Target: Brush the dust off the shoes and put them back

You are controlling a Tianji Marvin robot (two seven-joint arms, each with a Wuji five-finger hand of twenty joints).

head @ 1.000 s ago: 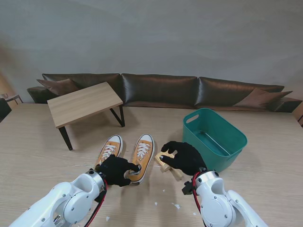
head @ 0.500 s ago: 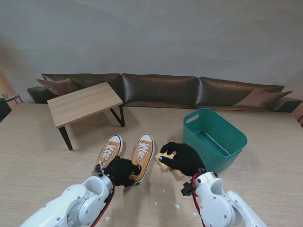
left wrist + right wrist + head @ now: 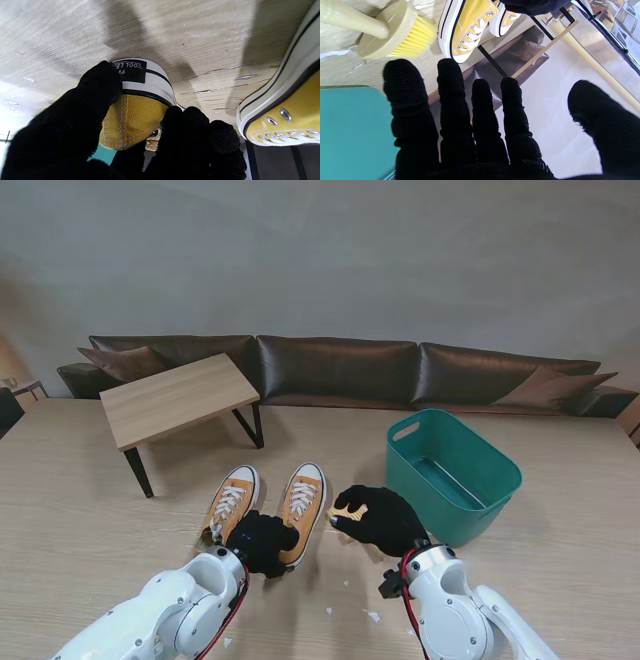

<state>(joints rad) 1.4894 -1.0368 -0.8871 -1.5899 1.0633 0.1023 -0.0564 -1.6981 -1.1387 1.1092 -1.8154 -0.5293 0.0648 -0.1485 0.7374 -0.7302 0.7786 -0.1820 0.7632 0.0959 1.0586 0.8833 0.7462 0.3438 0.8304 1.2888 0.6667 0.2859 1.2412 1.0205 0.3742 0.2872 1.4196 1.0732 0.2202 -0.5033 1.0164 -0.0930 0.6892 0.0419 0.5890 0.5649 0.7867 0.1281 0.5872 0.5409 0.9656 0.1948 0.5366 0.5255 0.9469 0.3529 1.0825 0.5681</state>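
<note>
Your left hand (image 3: 262, 542) is closed around the heel of the right-hand shoe (image 3: 300, 505), thumb on one side and fingers (image 3: 185, 130) on the other, as the left wrist view shows. The other shoe (image 3: 230, 500) stands just beside it on the wooden surface (image 3: 80, 510). Your right hand (image 3: 375, 520) has its fingers spread and holds nothing in the right wrist view; the brush (image 3: 395, 32) lies on the surface beyond its fingertips, near the held shoe. The green basket (image 3: 455, 470) stands to the right of your right hand; its visible inside looks bare.
</note>
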